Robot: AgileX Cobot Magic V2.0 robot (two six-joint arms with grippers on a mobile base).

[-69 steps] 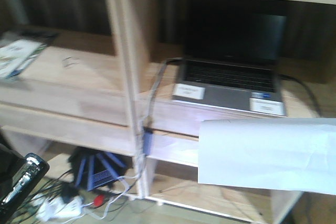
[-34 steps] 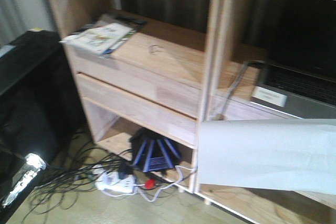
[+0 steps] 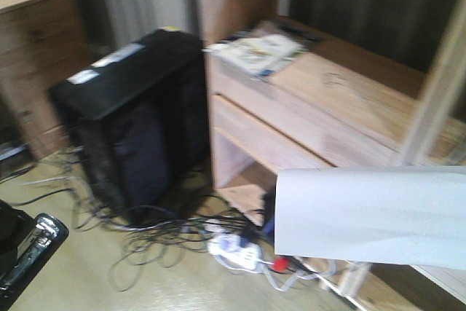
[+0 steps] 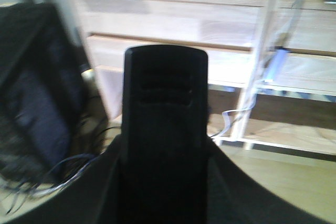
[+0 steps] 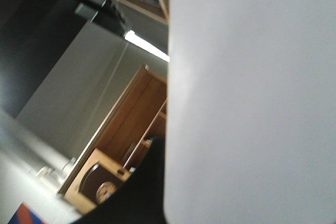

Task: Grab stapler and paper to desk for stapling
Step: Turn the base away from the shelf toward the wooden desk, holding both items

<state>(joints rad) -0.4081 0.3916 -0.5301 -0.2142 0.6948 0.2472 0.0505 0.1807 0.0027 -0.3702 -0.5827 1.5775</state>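
Left wrist view: left jaws pinch the black stapler (image 4: 164, 129); right jaws' state untellable.

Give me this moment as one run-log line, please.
stapler: held aloft, left | paper: held aloft, right | desk: partly in view | nearby: shelf unit, black tower, floor cables

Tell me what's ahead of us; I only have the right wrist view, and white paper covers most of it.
Observer: The front view shows a black case standing on the floor, left of a wooden shelf unit.
Operator: Where's my paper against that?
Observer: The paper hangs across the front view's lower right, hiding the shelf unit's bottom.
Operator: And the stapler?
Observer: The stapler fills the middle of the left wrist view.
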